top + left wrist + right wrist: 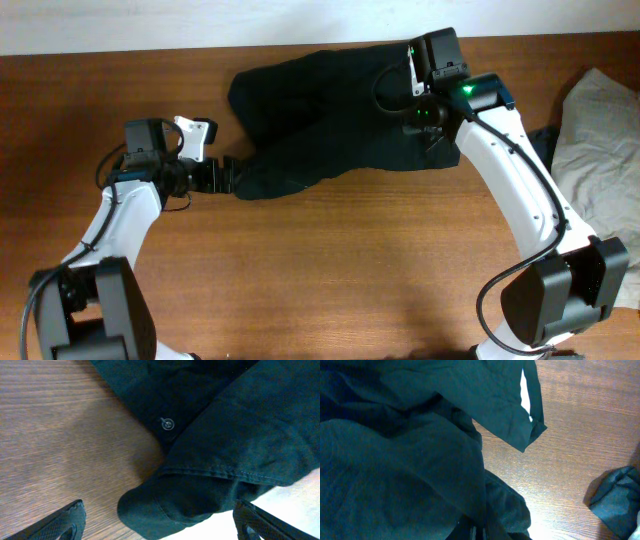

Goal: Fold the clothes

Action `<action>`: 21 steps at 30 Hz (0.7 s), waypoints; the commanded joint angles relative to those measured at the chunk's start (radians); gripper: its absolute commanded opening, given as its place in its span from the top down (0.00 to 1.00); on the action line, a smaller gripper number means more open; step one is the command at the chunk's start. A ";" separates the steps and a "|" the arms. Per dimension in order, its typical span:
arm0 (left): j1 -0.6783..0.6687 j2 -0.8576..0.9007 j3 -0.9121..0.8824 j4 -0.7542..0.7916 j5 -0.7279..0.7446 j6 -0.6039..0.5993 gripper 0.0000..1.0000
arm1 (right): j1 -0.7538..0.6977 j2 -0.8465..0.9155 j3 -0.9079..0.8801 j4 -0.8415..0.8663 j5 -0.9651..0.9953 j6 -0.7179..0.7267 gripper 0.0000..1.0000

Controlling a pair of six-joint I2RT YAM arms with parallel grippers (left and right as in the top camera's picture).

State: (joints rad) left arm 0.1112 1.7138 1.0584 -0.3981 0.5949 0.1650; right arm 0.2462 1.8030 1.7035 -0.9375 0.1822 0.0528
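Observation:
The black shorts [330, 110] lie spread at the back middle of the wooden table. My left gripper [230, 176] is at their lower left corner. In the left wrist view it [162, 525] is open wide, with a rolled black fabric corner [200, 490] between the two fingers and a small button [167, 424] further in. My right gripper [430, 135] is on the right part of the shorts. In the right wrist view its fingers [480, 532] are close together with black fabric [395, 470] bunched around them, and a loose flap [510, 415] hangs beyond.
A light grey cloth [600, 125] lies at the table's right edge with a dark garment [543, 140] beside it; the dark garment also shows in the right wrist view [617, 500]. Bare wood [330, 270] lies in front of the shorts.

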 commanded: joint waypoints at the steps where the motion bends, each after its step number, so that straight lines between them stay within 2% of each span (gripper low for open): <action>1: 0.028 0.080 -0.027 0.007 0.128 0.005 0.04 | -0.005 -0.013 0.016 -0.002 -0.011 0.006 0.96; 8: 0.029 0.221 -0.029 0.075 0.290 -0.076 0.03 | -0.005 -0.013 0.016 -0.002 -0.014 0.006 0.96; 11: 0.029 0.248 -0.029 0.150 0.431 -0.103 0.03 | -0.005 -0.013 0.016 -0.002 -0.014 0.006 0.96; 13: 0.029 0.249 -0.029 0.197 0.454 -0.134 0.03 | -0.005 -0.013 0.016 -0.003 -0.014 0.006 0.96; 14: 0.029 0.249 -0.029 0.228 0.475 -0.150 0.11 | -0.005 -0.013 0.016 -0.006 -0.014 0.006 0.96; 15: 0.029 0.249 -0.029 0.277 0.510 -0.171 0.46 | -0.005 -0.013 0.016 -0.009 -0.014 0.006 0.96; 16: 0.029 0.248 -0.029 0.312 0.529 -0.190 0.69 | -0.005 -0.013 0.016 -0.011 -0.014 0.006 0.96; 17: 0.030 0.248 -0.029 0.340 0.535 -0.211 0.83 | -0.005 -0.013 0.016 -0.018 -0.013 0.006 0.96; 18: 0.031 0.248 -0.029 0.347 0.534 -0.217 0.94 | -0.005 -0.013 0.017 -0.025 -0.013 0.006 0.96; 19: 0.038 0.246 -0.026 0.349 0.534 -0.218 0.99 | -0.005 -0.013 0.017 -0.036 -0.014 0.006 0.96; 21: 0.063 0.234 -0.025 0.344 0.532 -0.217 0.99 | -0.005 -0.015 0.018 -0.076 -0.014 0.006 0.96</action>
State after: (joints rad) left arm 0.1394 1.9549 1.0313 -0.0563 1.0740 -0.0200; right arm 0.2462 1.8030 1.7035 -0.9813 0.1635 0.0528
